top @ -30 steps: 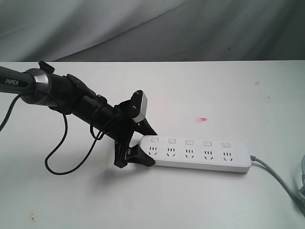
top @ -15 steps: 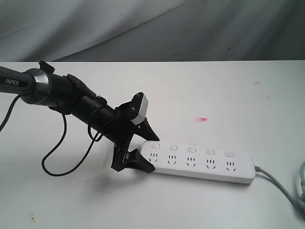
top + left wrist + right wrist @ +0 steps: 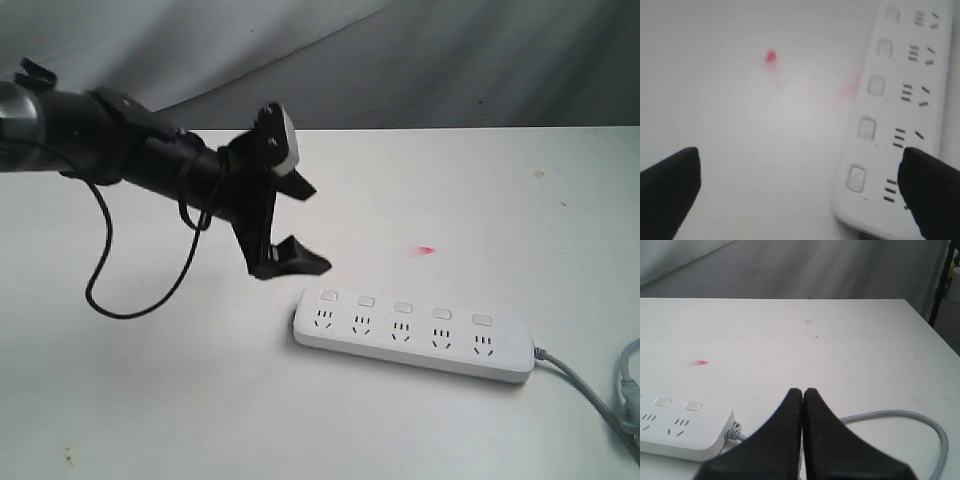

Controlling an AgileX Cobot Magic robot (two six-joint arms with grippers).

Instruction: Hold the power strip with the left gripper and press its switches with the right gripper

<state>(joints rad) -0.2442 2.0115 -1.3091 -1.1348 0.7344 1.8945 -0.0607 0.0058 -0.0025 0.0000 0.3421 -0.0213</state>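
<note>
The white power strip (image 3: 410, 335) lies flat on the white table, its five switches (image 3: 403, 306) in a row above the sockets and its grey cord (image 3: 585, 385) leaving at the right end. My left gripper (image 3: 310, 228) hangs open above and to the left of the strip's left end, touching nothing. In the left wrist view the strip (image 3: 890, 125) runs beside one jaw, and the left gripper (image 3: 800, 165) holds nothing. My right gripper (image 3: 802, 391) is shut on nothing, to the right of the strip's cord end (image 3: 680, 432); the exterior view does not show it.
A small red mark (image 3: 427, 249) is on the table behind the strip. The left arm's black cable (image 3: 105, 290) hangs in a loop above the table. The grey cord (image 3: 900, 415) curves around the right gripper. The table's right edge (image 3: 935, 335) is close; grey cloth hangs behind.
My left gripper let go of the strip's left end and rose up. The strip slid slightly right and nearer beforehand, then stayed put.
</note>
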